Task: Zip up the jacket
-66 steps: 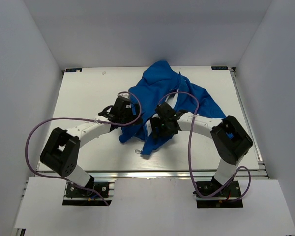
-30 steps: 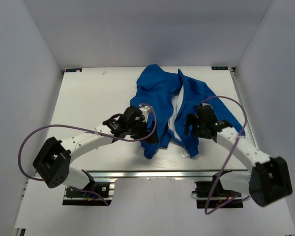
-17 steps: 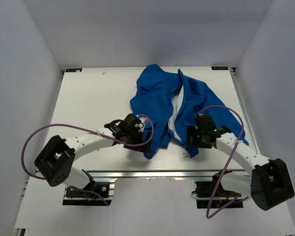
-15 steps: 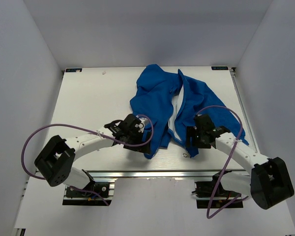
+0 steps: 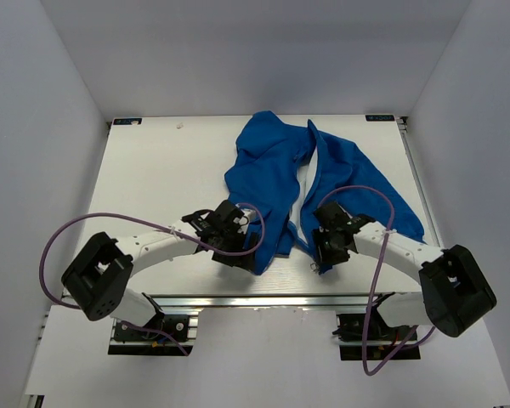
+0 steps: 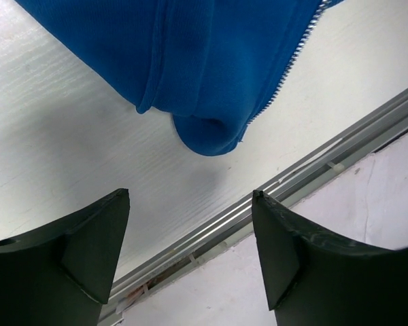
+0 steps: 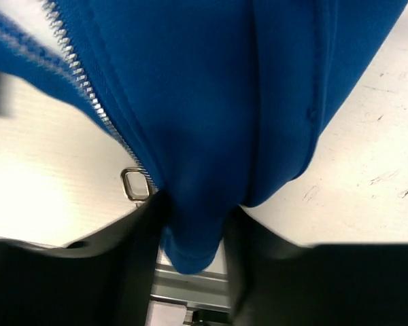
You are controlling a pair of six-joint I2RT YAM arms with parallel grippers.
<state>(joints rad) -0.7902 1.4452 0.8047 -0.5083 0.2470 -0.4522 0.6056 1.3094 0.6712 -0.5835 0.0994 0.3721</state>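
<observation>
The blue jacket (image 5: 276,170) lies unzipped on the white table, its two front panels parted, with the pale lining showing between them. My left gripper (image 5: 242,251) stands open just short of the left panel's bottom corner (image 6: 204,129), nothing between its fingers (image 6: 88,251). Silver zipper teeth (image 6: 285,75) run along that panel's edge. My right gripper (image 5: 321,249) sits at the right panel's bottom corner. In the right wrist view its jaws are closing on both sides of the blue hem (image 7: 194,231). The metal zipper pull ring (image 7: 136,185) lies on the table just left of that gripper.
The table's near aluminium rail (image 5: 255,299) runs right below both grippers and shows as the rail (image 6: 313,156) in the left wrist view. White walls enclose the table (image 5: 153,170) on three sides. A purple cable (image 5: 110,221) loops from each arm.
Both grippers have come down toward the near edge, to the jacket's bottom corners. The right jaws are closing on the hem. The left jaws have narrowed slightly.
</observation>
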